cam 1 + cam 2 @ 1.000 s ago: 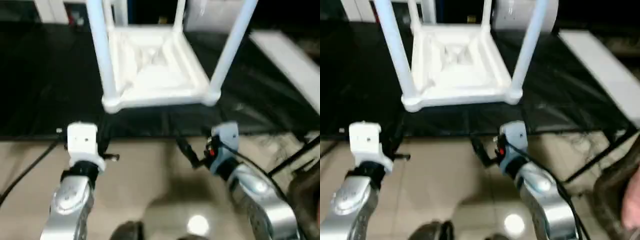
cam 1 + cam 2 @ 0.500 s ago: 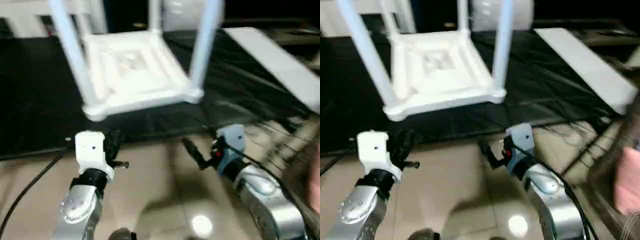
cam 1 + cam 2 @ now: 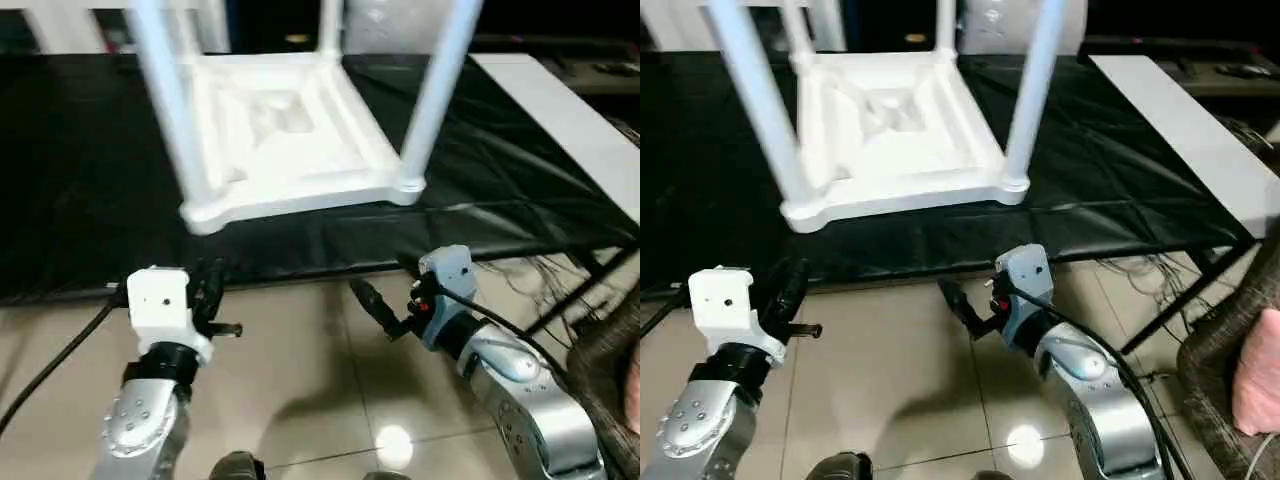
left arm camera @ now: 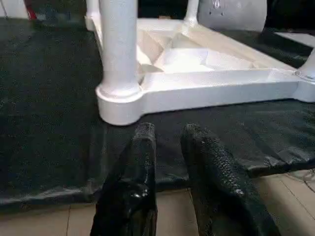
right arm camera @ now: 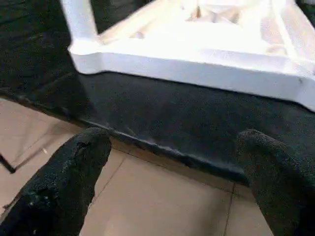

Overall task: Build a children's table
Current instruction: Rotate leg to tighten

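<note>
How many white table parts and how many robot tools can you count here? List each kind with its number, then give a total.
Table top, upside down on the black mat: 1
Table legs standing in its corner sockets: 4
Robot tools: 2, left tool, right tool
Total: 7

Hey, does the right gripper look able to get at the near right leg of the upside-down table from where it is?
Probably yes. The right gripper is open, and only black mat lies between it and the leg.

My head cameras look down past my grippers; both wrist cameras face the table (image 4: 197, 83) ahead, nearby.
</note>
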You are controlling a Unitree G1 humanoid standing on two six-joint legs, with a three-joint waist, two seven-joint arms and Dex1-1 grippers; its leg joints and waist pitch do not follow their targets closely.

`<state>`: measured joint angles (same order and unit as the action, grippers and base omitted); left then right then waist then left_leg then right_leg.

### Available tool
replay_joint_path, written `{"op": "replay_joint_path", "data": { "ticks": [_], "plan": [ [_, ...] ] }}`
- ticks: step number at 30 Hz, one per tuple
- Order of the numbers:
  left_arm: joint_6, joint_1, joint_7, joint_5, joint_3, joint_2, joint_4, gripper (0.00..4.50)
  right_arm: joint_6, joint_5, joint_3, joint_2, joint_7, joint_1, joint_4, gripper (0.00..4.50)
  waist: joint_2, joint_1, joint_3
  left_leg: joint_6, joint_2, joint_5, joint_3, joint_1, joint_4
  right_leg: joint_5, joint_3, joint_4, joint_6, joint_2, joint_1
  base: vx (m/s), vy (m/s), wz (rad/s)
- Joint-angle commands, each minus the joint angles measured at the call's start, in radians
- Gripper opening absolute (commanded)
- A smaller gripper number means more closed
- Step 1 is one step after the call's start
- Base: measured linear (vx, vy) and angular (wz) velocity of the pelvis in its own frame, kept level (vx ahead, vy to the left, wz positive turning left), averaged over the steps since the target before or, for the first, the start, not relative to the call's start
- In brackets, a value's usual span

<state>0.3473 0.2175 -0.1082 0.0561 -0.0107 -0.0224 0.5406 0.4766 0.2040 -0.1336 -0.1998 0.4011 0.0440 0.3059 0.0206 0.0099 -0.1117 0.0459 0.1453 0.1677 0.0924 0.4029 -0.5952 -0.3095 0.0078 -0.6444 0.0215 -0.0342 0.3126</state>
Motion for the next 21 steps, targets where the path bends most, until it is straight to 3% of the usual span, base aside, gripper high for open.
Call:
{"op": "replay_joint_path", "data": {
  "ticks": [1,3,4,9,11,12,13,14,15,16,17,18,19,20,21],
  "plan": [
    [0.021,-0.019,-0.010,0.027,-0.004,0.010,0.001,1.25,-0.003,0.011,-0.014,-0.008,0.008,-0.002,0.000,4.50,-0.003,0.004,0.030,0.006,0.067,0.340,-0.009,-0.038,0.087,-0.087,0.029,0.102,-0.184,-0.088,0.011,-0.061,0.034,0.05],
    [0.036,-0.023,-0.005,0.027,-0.005,0.011,0.000,1.25,-0.003,0.009,-0.016,-0.006,0.005,-0.006,0.004,4.50,-0.003,0.006,0.031,0.023,0.067,0.362,-0.005,-0.038,0.089,-0.138,0.030,0.103,-0.170,-0.088,0.018,-0.030,0.017,0.02],
    [0.017,-0.025,-0.018,0.034,-0.001,0.008,0.002,1.25,-0.002,0.010,-0.014,-0.001,0.000,-0.008,0.005,4.50,-0.001,0.006,0.031,0.025,0.067,0.355,-0.002,-0.033,0.091,-0.142,0.030,0.104,-0.159,-0.090,0.017,0.000,0.000,0.00],
    [-0.022,-0.039,-0.020,0.010,0.024,-0.016,-0.004,1.25,-0.010,0.008,-0.005,0.013,-0.008,-0.013,0.007,4.50,-0.004,0.011,0.041,0.013,0.070,0.307,0.003,-0.029,0.091,-0.027,0.027,0.098,-0.133,-0.087,0.019,0.000,0.000,0.00],
    [-0.017,-0.040,-0.021,0.008,0.023,-0.018,-0.010,1.25,-0.010,0.009,-0.008,0.012,-0.011,-0.013,0.010,4.50,-0.002,0.014,0.039,0.013,0.067,0.426,0.009,-0.042,0.093,-0.163,0.025,0.116,-0.125,-0.084,0.003,0.000,0.000,0.00],
    [-0.016,-0.040,-0.023,0.007,0.023,-0.020,-0.010,1.25,-0.010,0.010,-0.008,0.012,-0.012,-0.013,0.010,4.50,-0.004,0.016,0.039,0.011,0.066,0.445,0.012,-0.046,0.093,-0.204,0.024,0.122,-0.125,-0.081,-0.002,0.000,0.000,0.00],
    [-0.015,-0.039,-0.024,0.005,0.024,-0.022,-0.010,1.25,-0.010,0.010,-0.009,0.012,-0.013,-0.014,0.011,4.50,-0.004,0.019,0.038,-0.002,0.061,0.467,0.017,-0.050,0.095,-0.271,0.021,0.136,-0.127,-0.072,-0.013,0.057,0.009,0.01],
    [-0.016,-0.037,-0.024,0.006,0.025,-0.022,-0.011,1.25,-0.010,0.011,-0.007,0.011,-0.014,-0.013,0.011,4.50,-0.009,0.022,0.037,-0.023,0.058,0.482,0.021,-0.064,0.099,-0.305,0.013,0.147,-0.131,-0.062,-0.022,0.057,0.009,0.01],
    [-0.018,-0.032,-0.026,0.008,0.027,-0.024,-0.010,1.25,-0.013,0.010,-0.005,0.010,-0.014,-0.014,0.012,4.50,-0.006,0.021,0.035,-0.038,0.052,0.480,0.023,-0.063,0.101,-0.333,0.008,0.158,-0.131,-0.058,-0.040,0.070,0.012,-0.01],
    [-0.019,-0.029,-0.027,0.009,0.029,-0.025,-0.010,1.25,-0.014,0.010,-0.002,0.009,-0.014,-0.015,0.011,4.50,-0.010,0.024,0.034,-0.052,0.053,0.472,0.026,-0.079,0.107,-0.325,0.005,0.165,-0.132,-0.057,-0.040,0.082,0.014,0.01],
    [-0.019,-0.027,-0.027,0.010,0.030,-0.027,-0.010,1.25,-0.014,0.010,-0.002,0.009,-0.013,-0.016,0.012,4.50,-0.010,0.022,0.036,-0.061,0.055,0.460,0.024,-0.082,0.110,-0.300,0.003,0.164,-0.134,-0.054,-0.046,0.082,0.014,0.01],
    [-0.020,-0.026,-0.026,0.010,0.032,-0.029,-0.011,1.25,-0.015,0.009,0.001,0.008,-0.013,-0.016,0.012,4.50,-0.009,0.022,0.039,-0.074,0.055,0.437,0.022,-0.081,0.112,-0.268,0.000,0.163,-0.135,-0.052,-0.055,0.103,0.012,0.03],
    [-0.022,-0.025,-0.027,0.010,0.035,-0.031,-0.013,1.25,-0.015,0.008,0.003,0.008,-0.013,-0.017,0.013,4.50,-0.014,0.023,0.050,-0.113,0.055,0.361,0.020,-0.086,0.113,-0.166,-0.004,0.158,-0.130,-0.048,-0.066,0.121,0.007,0.02],
    [-0.025,-0.024,-0.028,0.010,0.036,-0.033,-0.015,1.25,-0.015,0.008,0.004,0.007,-0.013,-0.018,0.013,4.50,-0.016,0.019,0.059,-0.180,0.056,0.249,0.011,-0.092,0.106,-0.025,-0.014,0.141,-0.111,-0.037,-0.072,0.121,0.007,0.02],
    [-0.025,-0.025,-0.028,0.009,0.039,-0.034,-0.018,1.25,-0.016,0.007,0.004,0.007,-0.013,-0.019,0.014,4.50,-0.017,0.017,0.065,-0.226,0.056,0.190,0.005,-0.099,0.098,0.041,-0.021,0.128,-0.098,-0.032,-0.071,0.128,0.000,0.04]
  ]
}}
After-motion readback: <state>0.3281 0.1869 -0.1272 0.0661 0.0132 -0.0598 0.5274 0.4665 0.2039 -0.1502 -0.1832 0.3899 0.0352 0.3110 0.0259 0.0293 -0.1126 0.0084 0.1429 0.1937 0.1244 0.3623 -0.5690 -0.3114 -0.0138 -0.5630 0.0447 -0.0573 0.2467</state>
